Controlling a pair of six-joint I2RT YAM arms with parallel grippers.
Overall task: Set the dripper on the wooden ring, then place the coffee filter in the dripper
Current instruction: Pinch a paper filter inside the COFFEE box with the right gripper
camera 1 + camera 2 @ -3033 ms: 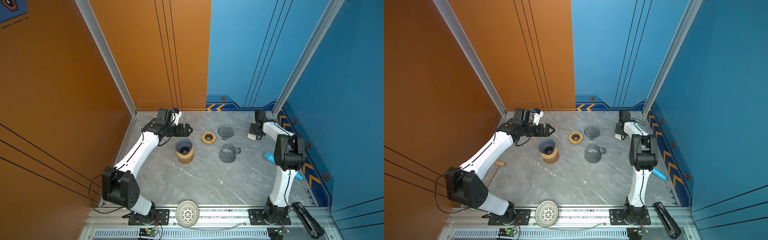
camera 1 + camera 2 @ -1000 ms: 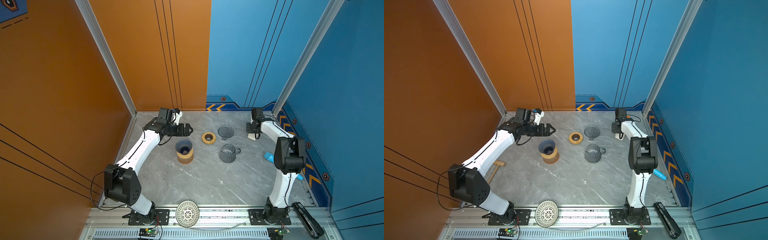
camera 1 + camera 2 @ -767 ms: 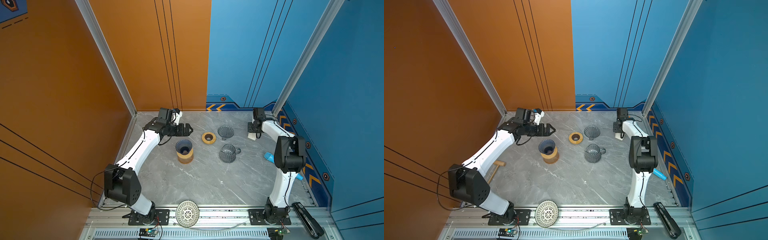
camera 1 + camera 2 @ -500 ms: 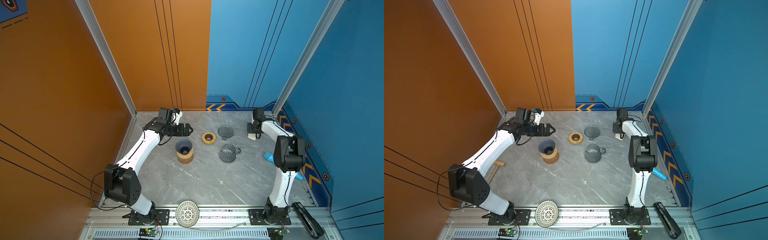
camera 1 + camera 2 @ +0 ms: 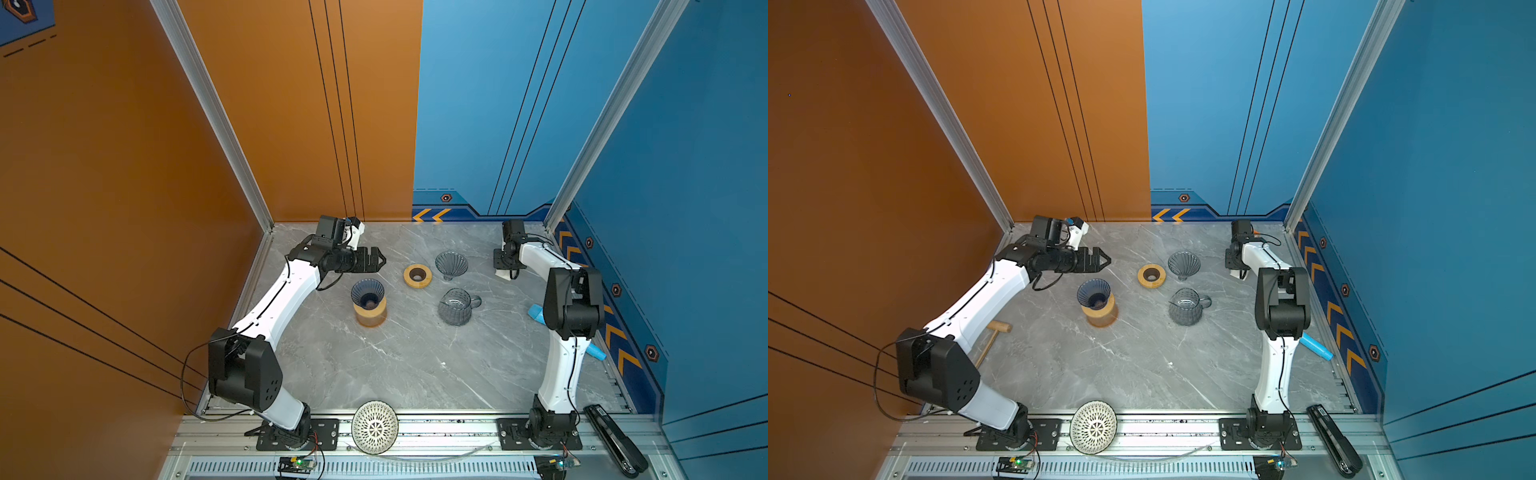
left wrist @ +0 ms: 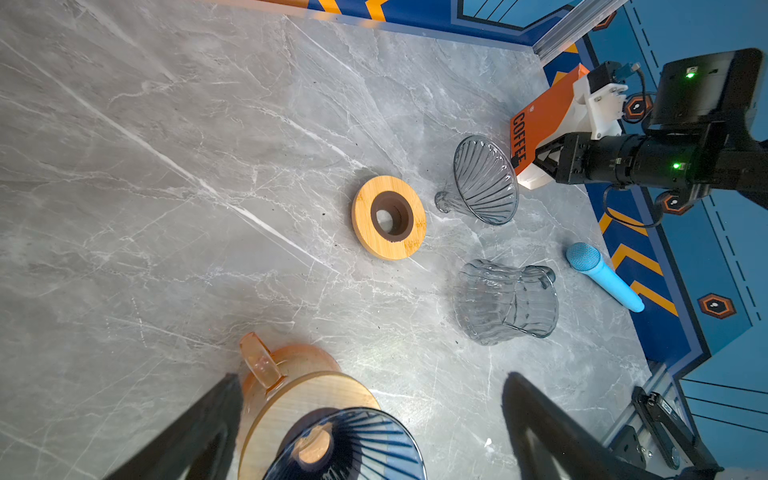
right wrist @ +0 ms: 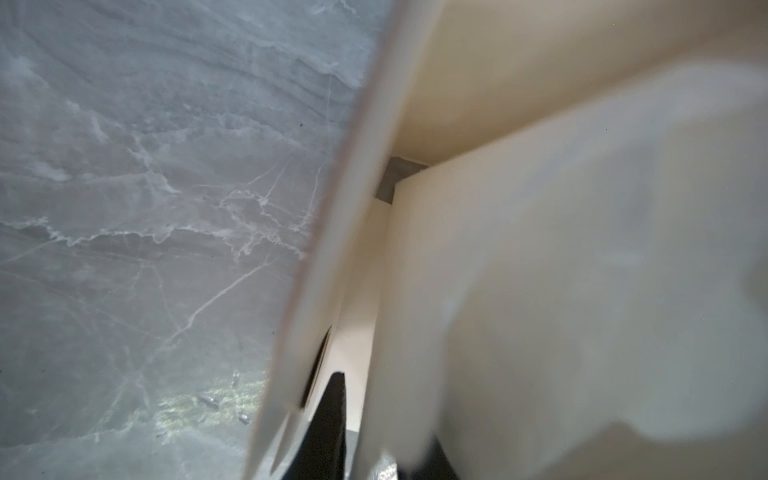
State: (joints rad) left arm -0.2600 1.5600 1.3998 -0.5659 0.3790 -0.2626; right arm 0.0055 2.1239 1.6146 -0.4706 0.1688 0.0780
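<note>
The right pincer (image 5: 503, 269) pointed down at the far right corner in both top views, its jaws hidden behind its own wrist, so their state could not be told there; only a white edge of the filter box (image 5: 505, 275) showed beneath it. The dripper (image 5: 368, 292), upright on an amber server (image 5: 370, 318), lay well apart from that pincer, across the table, close under the left pincer (image 5: 377, 259), whose jaws stood wide and empty.

The left wrist view alone showed the box's orange face and its COFFEE lettering (image 6: 540, 112), with the right pincer (image 6: 540, 162) meeting its lettered end; the dripper's mouth (image 6: 345, 444) sat between the left pincer's spread fingers.

Only the right wrist view looked inside the box; pale, blurred sheets, probably the coffee filter (image 7: 582, 249), stood on edge and ran lengthwise along the pincer's line of reach, just beside a dark fingertip (image 7: 332, 415); the jaws looked narrow, but whether they gripped a sheet could not be told. The right arm was plainly nearer the filter; the carry would run toward the left pincer's side.
</note>
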